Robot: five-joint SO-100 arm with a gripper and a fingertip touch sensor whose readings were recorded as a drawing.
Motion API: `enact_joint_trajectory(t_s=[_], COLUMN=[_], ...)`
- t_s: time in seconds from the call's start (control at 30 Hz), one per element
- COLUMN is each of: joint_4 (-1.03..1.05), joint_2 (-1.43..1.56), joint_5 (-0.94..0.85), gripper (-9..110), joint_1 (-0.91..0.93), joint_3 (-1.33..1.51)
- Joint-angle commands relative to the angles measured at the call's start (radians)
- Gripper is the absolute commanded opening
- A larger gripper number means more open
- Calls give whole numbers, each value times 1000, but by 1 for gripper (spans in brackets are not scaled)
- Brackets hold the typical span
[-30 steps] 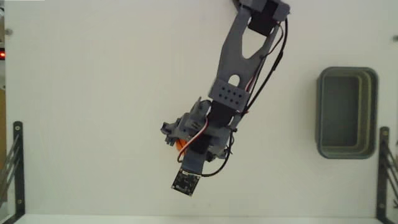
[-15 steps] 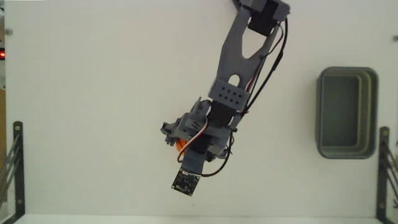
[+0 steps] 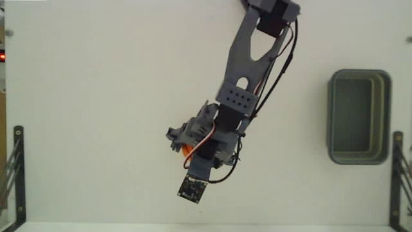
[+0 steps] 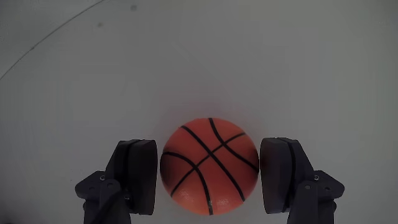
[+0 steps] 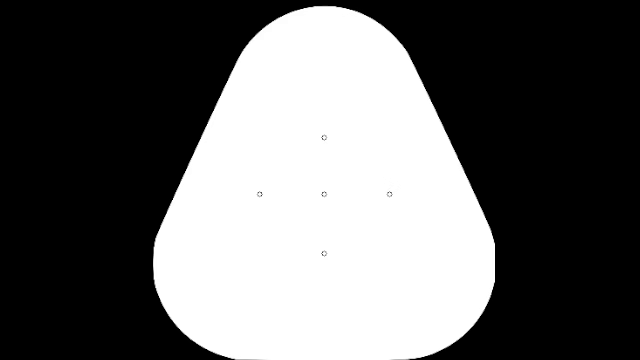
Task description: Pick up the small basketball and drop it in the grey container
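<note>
Two dark grey gripper fingers [image 4: 140, 175] stand on either side of the small orange basketball with thin black seam lines [image 4: 209, 165] in the wrist view. The gripper [image 4: 209, 177] is parted about as wide as the ball; the left pad sits right at the ball's edge and the right pad looks to touch it, though whether they press on it cannot be told. The ball rests on the pale white table surface [image 4: 199, 62], with a faint shadow around it.

Seen from the fixed view, the grey printed arm [image 3: 248, 58] reaches down from the top edge, and only a sliver of the orange ball [image 3: 187, 150] shows beneath the gripper [image 3: 183, 145]. The grey-green rectangular plastic tub with rounded corners [image 3: 359, 158] lies well apart to the right of the ball, near the right edge of the table [image 3: 96, 96]. Black metal brackets [image 3: 14, 167] stand at the lower left and right corners.
</note>
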Motion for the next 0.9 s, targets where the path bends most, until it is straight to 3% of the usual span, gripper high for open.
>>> enact_joint_trajectory(t_s=[0.0,0.87], joint_4=[-26,-125], joint_2=[31,29], joint_5=[5,5], gripper=[110,110], joint_1=[29,29], joint_3=[8,105])
